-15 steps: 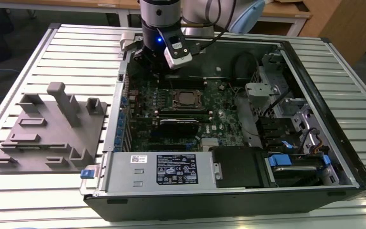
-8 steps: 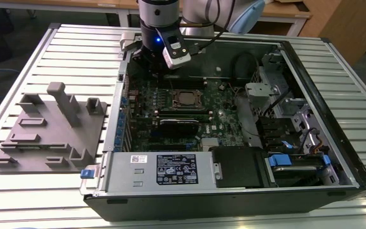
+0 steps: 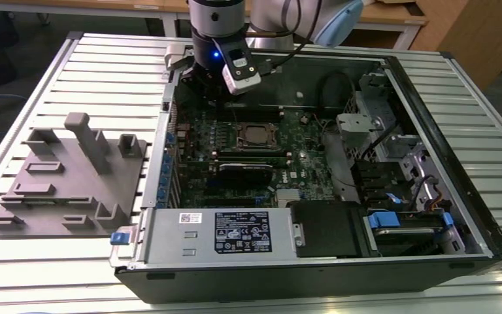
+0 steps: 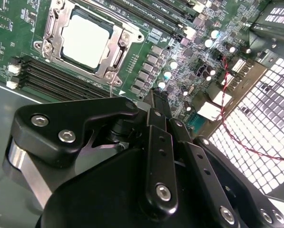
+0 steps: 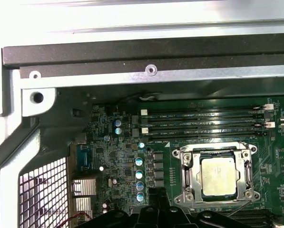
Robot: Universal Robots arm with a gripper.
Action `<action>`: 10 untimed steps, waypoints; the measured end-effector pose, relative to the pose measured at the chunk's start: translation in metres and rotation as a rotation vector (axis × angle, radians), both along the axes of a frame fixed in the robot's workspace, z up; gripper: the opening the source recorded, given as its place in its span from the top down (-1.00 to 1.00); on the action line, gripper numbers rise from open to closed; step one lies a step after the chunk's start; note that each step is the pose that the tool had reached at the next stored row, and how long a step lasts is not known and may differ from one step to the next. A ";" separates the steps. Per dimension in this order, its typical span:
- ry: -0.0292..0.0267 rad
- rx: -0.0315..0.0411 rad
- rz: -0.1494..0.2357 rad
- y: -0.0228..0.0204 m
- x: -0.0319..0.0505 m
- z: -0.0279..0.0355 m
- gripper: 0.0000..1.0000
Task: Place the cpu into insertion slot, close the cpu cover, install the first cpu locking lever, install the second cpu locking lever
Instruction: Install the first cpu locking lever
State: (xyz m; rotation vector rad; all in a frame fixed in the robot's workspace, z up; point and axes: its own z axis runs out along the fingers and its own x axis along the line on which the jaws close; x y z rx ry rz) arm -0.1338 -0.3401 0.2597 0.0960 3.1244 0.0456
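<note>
The cpu [image 3: 255,134], a flat silver-grey square chip, sits socketed mid-frame in the exterior view; the black gripper [image 4: 157,102], pressed together and empty, should likely press down slowly

robotics lab or workshop, slatted aluminium bench [image 3: 76,62], opened computer case [image 3: 321,261], grey fixture block [image 3: 68,183], wooden desks [image 3: 460,26] behind

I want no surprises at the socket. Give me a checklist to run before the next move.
1. cpu seated in the insertion slot: ok, it lies flat inside.
2. cpu cover down around the cpu: ok, it frames the top.
3. locking levers latched: cannot tell.
4. gripper apart from the insertion slot: ok, it hangs beside it.
5. Nothing lying on the cpu top: ok.
</note>
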 end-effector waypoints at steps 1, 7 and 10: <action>0.0001 0.0000 0.000 0.0000 -0.0005 0.0000 0.80; 0.0000 -0.0001 0.000 0.0000 -0.0023 0.0000 0.80; 0.0001 -0.0001 0.000 0.0000 -0.0028 0.0000 0.80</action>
